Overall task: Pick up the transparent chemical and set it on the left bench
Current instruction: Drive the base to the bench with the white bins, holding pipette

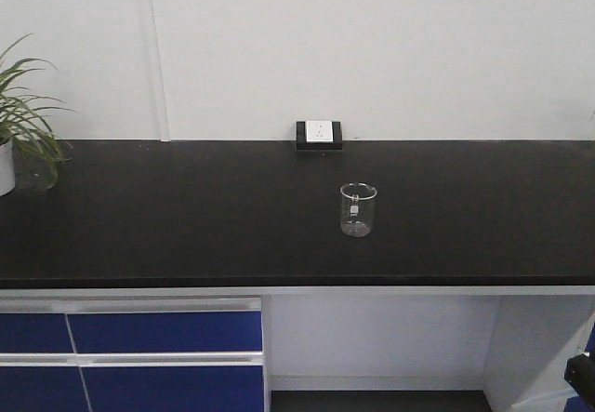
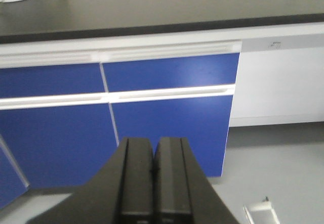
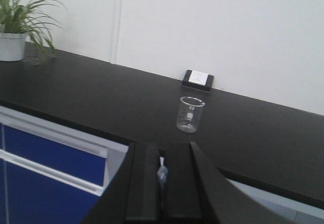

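The right jaws are pinching shut on the transparent chemical (image 3: pixel 162 175), with only a pale sliver showing between them, so its long axis is hard to tell. The left jaws are sitting closed and empty, facing blue drawers (image 2: pixel 167 77). Ahead, a black desk (image 1: pixel 186 217) is carrying a beaker (image 1: pixel 358 210), socket (image 1: pixel 319 134) and plant (image 1: pixel 23 114); the left bench isn't showing anywhere.

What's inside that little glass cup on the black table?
The beaker looks empty: the black worktop shows straight through its clear glass, and nothing stands in it. A thin film of clear liquid at the bottom would be too small to tell.
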You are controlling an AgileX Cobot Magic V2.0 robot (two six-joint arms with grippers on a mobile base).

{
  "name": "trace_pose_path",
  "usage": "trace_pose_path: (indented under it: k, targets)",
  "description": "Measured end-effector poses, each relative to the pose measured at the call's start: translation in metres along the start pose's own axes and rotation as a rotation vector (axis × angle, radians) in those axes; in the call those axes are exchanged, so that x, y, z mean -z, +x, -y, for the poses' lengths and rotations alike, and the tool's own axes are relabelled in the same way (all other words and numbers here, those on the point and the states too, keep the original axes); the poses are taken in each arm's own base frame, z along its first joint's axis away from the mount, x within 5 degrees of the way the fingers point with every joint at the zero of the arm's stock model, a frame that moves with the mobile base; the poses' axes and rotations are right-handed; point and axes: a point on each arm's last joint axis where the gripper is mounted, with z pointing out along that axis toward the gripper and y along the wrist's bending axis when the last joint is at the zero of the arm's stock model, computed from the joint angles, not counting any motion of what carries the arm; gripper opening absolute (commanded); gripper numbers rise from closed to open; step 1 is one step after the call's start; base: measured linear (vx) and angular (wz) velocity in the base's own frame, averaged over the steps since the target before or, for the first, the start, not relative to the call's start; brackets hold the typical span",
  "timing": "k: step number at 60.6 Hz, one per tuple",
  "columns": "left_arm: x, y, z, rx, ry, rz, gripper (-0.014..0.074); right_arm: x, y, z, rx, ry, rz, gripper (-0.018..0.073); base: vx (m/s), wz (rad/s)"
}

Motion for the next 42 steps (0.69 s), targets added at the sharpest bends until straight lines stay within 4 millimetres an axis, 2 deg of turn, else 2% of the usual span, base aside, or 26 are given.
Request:
trace_pose_path:
  k: [42]
  targets:
    - [0.0, 0.0, 0.0, 0.0, 0.0, 0.0, -0.0003, 0.0, 0.0001, -0.0001, 0.0, -0.001, -0.001, -0.0003, -0.32, 0.22]
